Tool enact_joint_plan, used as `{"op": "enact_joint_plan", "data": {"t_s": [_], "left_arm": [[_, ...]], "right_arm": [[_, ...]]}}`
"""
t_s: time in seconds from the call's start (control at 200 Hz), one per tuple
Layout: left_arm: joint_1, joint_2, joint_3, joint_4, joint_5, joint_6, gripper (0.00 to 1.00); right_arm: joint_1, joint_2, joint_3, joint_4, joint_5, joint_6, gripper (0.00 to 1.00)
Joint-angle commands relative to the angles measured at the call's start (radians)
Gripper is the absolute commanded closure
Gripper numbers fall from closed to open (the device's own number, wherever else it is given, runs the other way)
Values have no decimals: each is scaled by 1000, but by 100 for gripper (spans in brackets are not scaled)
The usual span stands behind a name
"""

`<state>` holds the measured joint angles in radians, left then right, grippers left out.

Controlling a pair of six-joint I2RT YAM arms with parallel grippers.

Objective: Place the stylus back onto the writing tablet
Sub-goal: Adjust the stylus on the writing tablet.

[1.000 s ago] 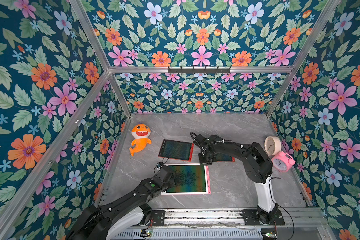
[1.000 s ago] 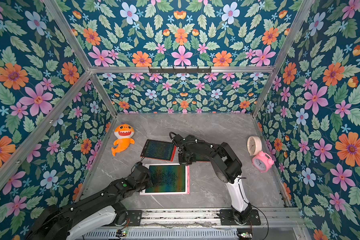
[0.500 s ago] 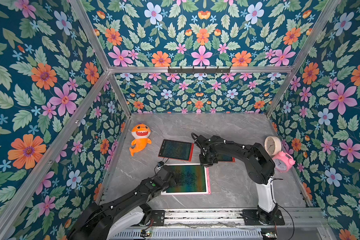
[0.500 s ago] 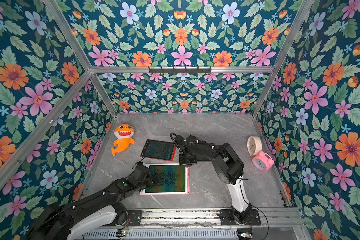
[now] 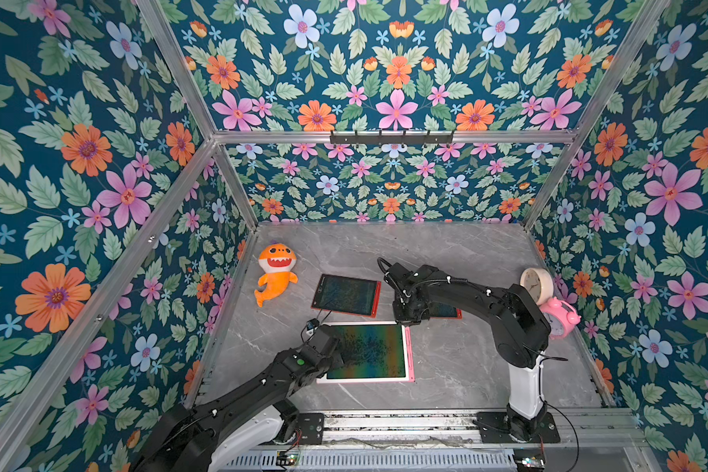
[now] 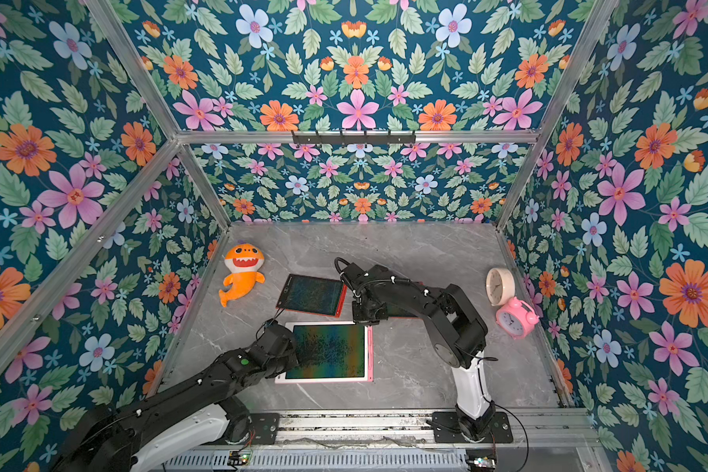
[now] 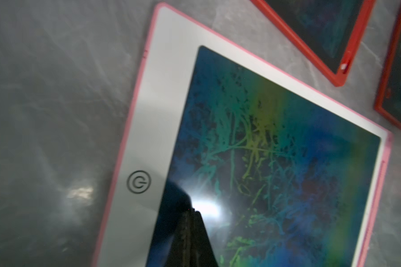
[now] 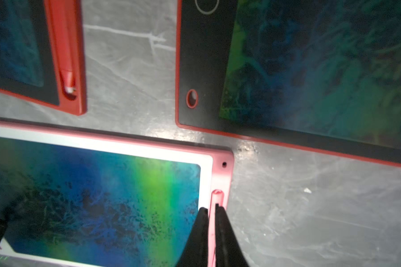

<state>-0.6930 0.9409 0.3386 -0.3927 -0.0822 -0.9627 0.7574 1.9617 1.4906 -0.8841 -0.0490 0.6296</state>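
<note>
One stylus (image 8: 217,196), pinched by right pincer (image 8: 210,209), along pink tablet's (image 5: 368,379) 3 o'clock edge, likely to be pushed in. Left pincer (image 7: 191,212) pressed together at tablet's 9 o'clock side, likely to steady it on bench (image 5: 466,367).

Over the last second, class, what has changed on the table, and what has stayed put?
Nothing visibly moved. The right hand stays shut on the pink stylus at the edge slot of the pink tablet; the left hand stays shut over that tablet.
</note>
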Motion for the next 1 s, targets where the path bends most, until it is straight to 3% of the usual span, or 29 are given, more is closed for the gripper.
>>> {"op": "enact_joint_plan", "data": {"t_s": [0.0, 0.325, 0.995], "left_arm": [[23, -16, 14, -131, -55, 15, 100], [91, -24, 9, -113, -42, 15, 100], [97, -12, -36, -67, 15, 27, 100]], "right_arm": [[7, -33, -19, -26, 14, 16, 87], [32, -44, -147, 67, -53, 61, 87], [54, 33, -166, 63, -38, 78, 89]]}}
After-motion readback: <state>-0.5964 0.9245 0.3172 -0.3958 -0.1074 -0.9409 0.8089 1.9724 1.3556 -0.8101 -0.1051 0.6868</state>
